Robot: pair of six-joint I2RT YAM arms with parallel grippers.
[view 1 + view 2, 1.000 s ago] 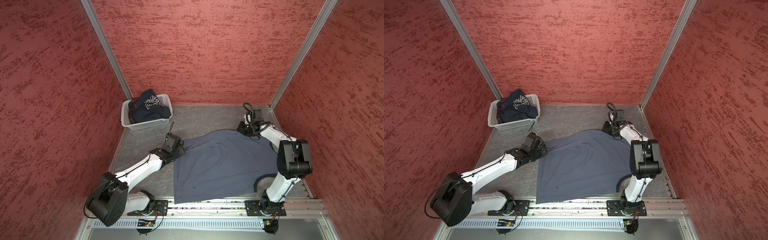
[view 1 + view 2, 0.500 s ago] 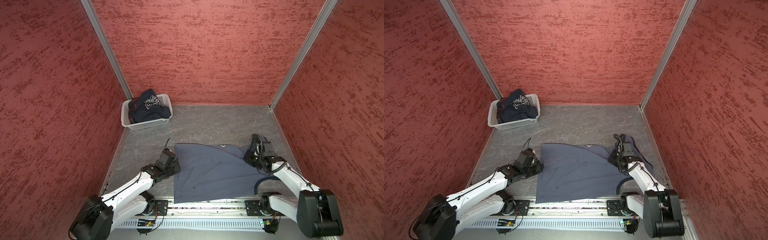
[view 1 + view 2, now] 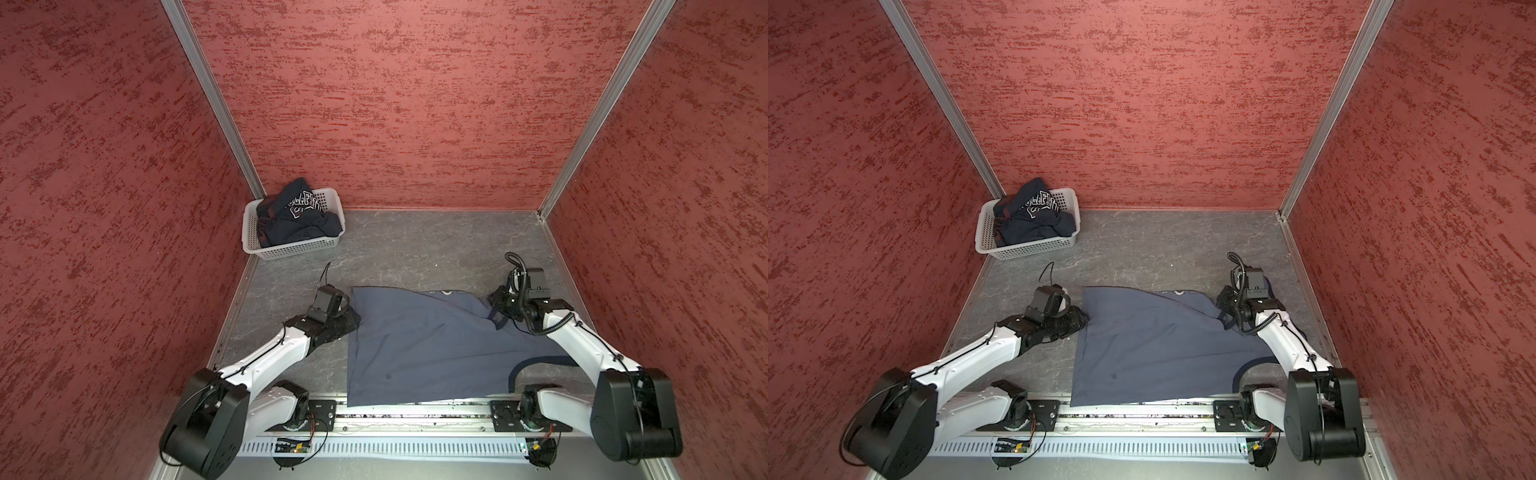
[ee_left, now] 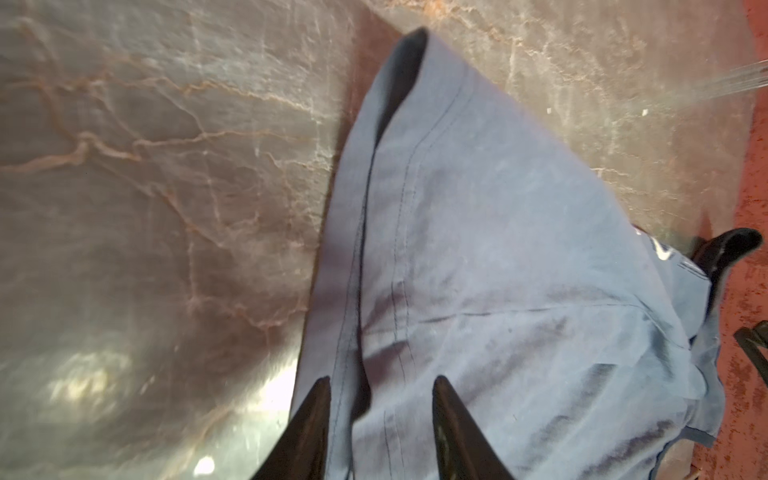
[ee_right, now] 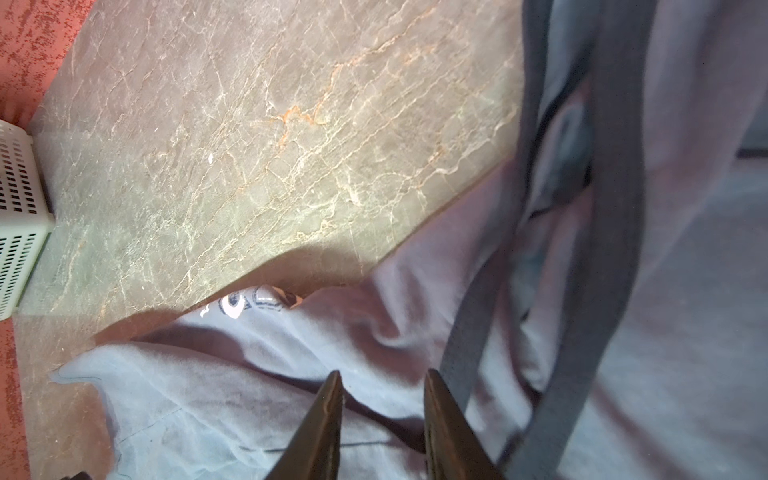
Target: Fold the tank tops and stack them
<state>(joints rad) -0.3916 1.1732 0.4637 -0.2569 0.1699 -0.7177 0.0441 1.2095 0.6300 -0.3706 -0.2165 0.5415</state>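
Grey top (image 3: pixel 424 349) is lying folded on the table (image 3: pixel 415 257), reaching from mid-table to the front edge. Its long axis is running left to right, along that edge.

Left fingers (image 4: pixel 311 432) are standing parted over its far-left corner, right fingers (image 5: pixel 320 436) parted over the far-right corner beside the strap (image 5: pixel 615 208). Neither is pinching cloth.

Navy top (image 3: pixel 299 224) is sitting crumpled in the basket (image 3: pixel 291 249) at the far-left corner.

Next fold is likely turning on the ragged right end, and the right arm is nearer to it.

Right wrist view is showing white lettering (image 5: pixel 237 305) peeking from under the fold. Top views are giving most of the outline.
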